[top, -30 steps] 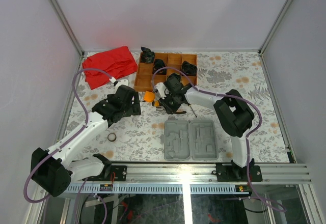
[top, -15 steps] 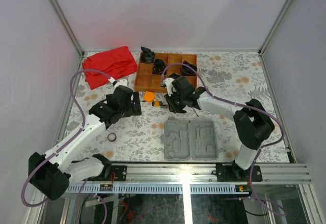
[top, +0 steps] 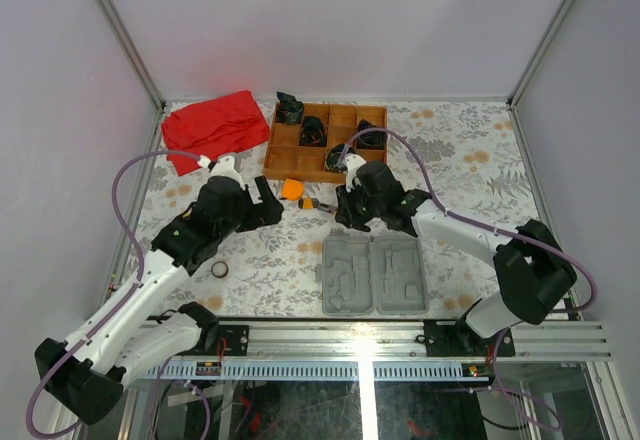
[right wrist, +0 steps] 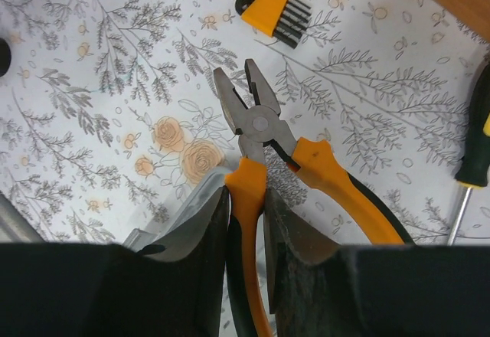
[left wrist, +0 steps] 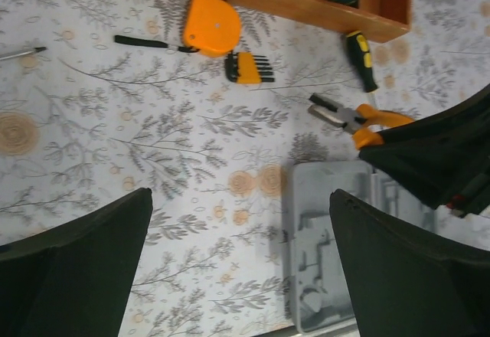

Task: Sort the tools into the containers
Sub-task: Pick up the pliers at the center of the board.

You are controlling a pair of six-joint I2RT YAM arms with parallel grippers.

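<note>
Orange-handled pliers [right wrist: 260, 134], judged to be at the stage of transfer to the case [top: 373, 275]. The right gripper [right wrist: 246, 199] is clenched on one handle only, and the other handle splays free. The tool has left the table [top: 480, 160]. It hangs just beyond the case's far-left corner, between case and tray [top: 285, 158]. The case lies open, recesses upward, ready to receive. The left gripper [left wrist: 239, 199] hangs released and empty above the table, on the move. Tape measure [left wrist: 210, 23], hex keys [left wrist: 249, 67] and screwdriver [left wrist: 360, 50] lie near the tray, unsorted. The ring [top: 219, 271] lies apart, to the left.
</note>
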